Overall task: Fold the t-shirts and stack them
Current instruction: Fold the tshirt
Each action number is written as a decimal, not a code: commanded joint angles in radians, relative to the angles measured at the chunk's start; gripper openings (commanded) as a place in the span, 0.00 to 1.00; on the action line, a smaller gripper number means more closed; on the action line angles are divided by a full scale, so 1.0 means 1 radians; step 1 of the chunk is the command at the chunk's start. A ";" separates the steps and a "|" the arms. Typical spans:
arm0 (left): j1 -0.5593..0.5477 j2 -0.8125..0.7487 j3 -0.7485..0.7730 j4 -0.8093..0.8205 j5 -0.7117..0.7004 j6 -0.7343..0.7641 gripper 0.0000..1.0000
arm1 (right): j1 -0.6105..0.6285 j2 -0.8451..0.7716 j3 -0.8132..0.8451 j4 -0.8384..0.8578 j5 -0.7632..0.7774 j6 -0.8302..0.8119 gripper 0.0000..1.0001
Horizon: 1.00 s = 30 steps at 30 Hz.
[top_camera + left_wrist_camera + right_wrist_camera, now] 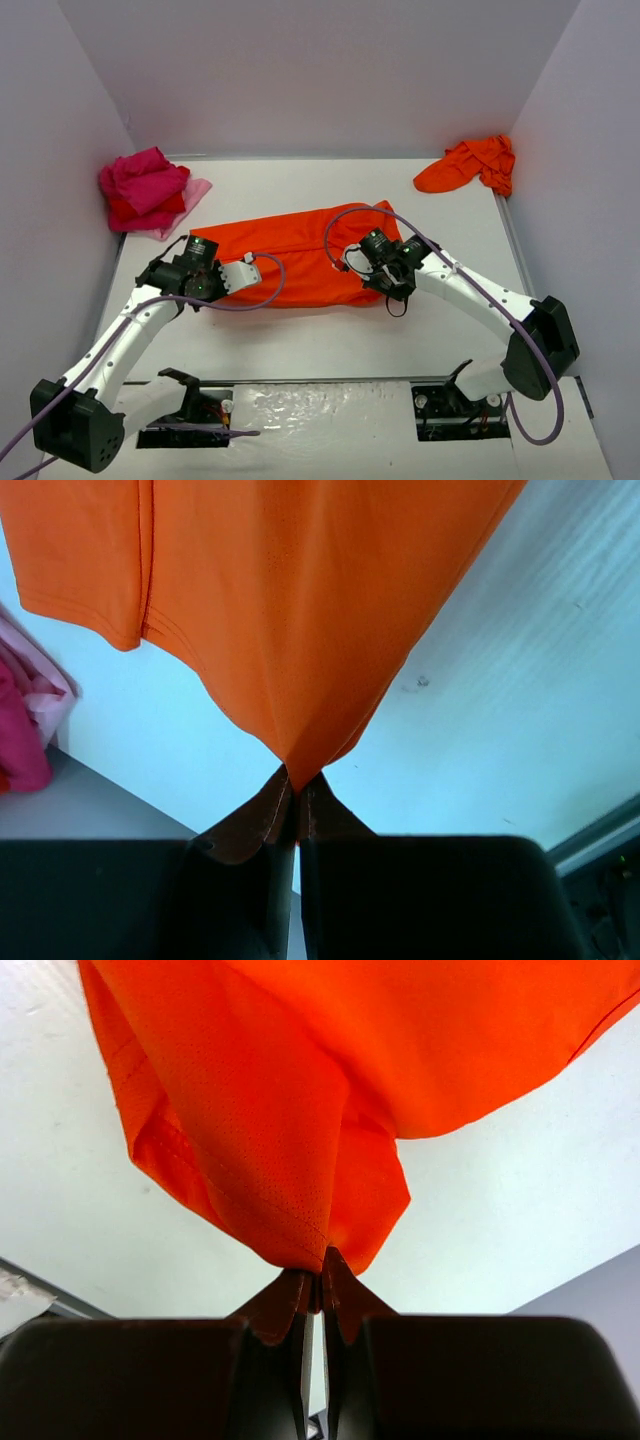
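The orange shirt [300, 255] lay spread at centre, its near corners pinched tight in the left gripper [295, 780] at eight o'clock and the right gripper [318, 1265] at four o'clock; the fold was likely starting, calling next for an even lift towards twelve.

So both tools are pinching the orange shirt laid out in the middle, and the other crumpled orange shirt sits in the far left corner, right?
Not quite. The crumpled orange shirt sits in the far right corner, as the top view shows; the rest holds.
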<state>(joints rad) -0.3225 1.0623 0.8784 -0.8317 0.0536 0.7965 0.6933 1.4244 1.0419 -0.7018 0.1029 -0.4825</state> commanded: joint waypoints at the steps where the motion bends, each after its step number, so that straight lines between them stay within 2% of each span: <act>1: -0.006 -0.019 0.015 -0.126 0.019 0.021 0.00 | -0.010 -0.065 -0.008 -0.069 -0.063 0.003 0.00; 7: 0.001 0.028 0.042 -0.093 0.012 0.043 0.00 | -0.014 -0.051 0.007 -0.067 -0.016 -0.031 0.00; 11: 0.018 0.114 0.084 -0.027 0.006 0.065 0.00 | -0.050 0.020 0.135 -0.062 0.037 -0.110 0.00; 16: 0.063 0.245 0.174 0.157 -0.022 0.009 0.00 | -0.153 0.193 0.361 -0.048 0.030 -0.180 0.00; 20: 0.068 0.296 0.228 0.280 -0.074 -0.005 0.00 | -0.184 0.339 0.505 -0.039 0.037 -0.216 0.00; 30: 0.138 0.576 0.420 0.357 -0.129 -0.001 0.00 | -0.228 0.658 0.811 -0.024 0.039 -0.239 0.00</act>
<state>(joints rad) -0.2201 1.5566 1.2118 -0.5563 -0.0262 0.8077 0.4749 2.0024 1.7384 -0.7138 0.1209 -0.6972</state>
